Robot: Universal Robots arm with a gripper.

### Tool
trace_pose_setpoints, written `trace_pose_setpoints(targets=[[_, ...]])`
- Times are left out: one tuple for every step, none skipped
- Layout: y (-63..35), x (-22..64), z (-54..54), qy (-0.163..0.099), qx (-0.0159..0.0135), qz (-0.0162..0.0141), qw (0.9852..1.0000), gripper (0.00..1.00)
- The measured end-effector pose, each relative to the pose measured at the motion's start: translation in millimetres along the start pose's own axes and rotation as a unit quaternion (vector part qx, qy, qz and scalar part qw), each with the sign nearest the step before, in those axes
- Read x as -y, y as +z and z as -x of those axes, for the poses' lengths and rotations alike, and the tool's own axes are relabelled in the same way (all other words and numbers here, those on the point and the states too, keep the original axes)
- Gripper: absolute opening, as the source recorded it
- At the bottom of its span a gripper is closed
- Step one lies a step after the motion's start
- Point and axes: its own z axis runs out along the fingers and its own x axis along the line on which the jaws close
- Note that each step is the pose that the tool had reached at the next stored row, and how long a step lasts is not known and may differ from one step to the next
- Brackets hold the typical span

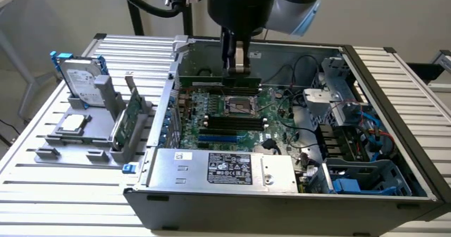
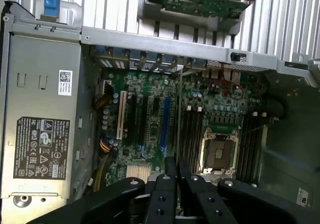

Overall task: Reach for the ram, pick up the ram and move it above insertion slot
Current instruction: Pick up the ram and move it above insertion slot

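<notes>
Ram is clamped between the fingers of the claw. The claw is closed on the top edge near the middle of the stick, I think so that both ends hang level. The stick is held with its long side flat and its contact edge pointing down, because this is how it must meet a slot.

In the wrist view the ram appears as a thin line going out from the claw, since the camera looks along its edge. This line runs parallel to the slots and just beside them, so the stick seems almost lined up with them but is clearly above the board, not touching it.

Below the claw, in the exterior view, lies the socket, and the slots are a little further toward the camera. I judge that the pick-up is done and the ram is near its place over a slot.
</notes>
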Motion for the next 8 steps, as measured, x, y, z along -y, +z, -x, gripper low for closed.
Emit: trace_pose_setpoints(targets=[[1.6,0.4,-0.4,0.001,0.0,-0.0006,1.0,0.13],[3.0,0.7,-0.6,0.003,0.0,-0.0012,1.0,0.13],[4.0,1.1,-0.8,0.006,-0.0001,-0.0017,1.0,0.13],[5.0,1.5,-1.0,0.011,-0.0003,-0.0024,0.9999,0.13],[5.8,1.9,-1.2,0.015,-0.0004,-0.0031,0.9999,0.13],[6.4,2.6,-1.3,0.019,-0.0008,-0.0038,0.9998,0.13],[7.0,3.9,-1.3,0.022,-0.0015,-0.0042,0.9998,0.13],[7.4,6.1,-1.2,0.023,-0.0023,-0.0044,0.9997,0.13]])
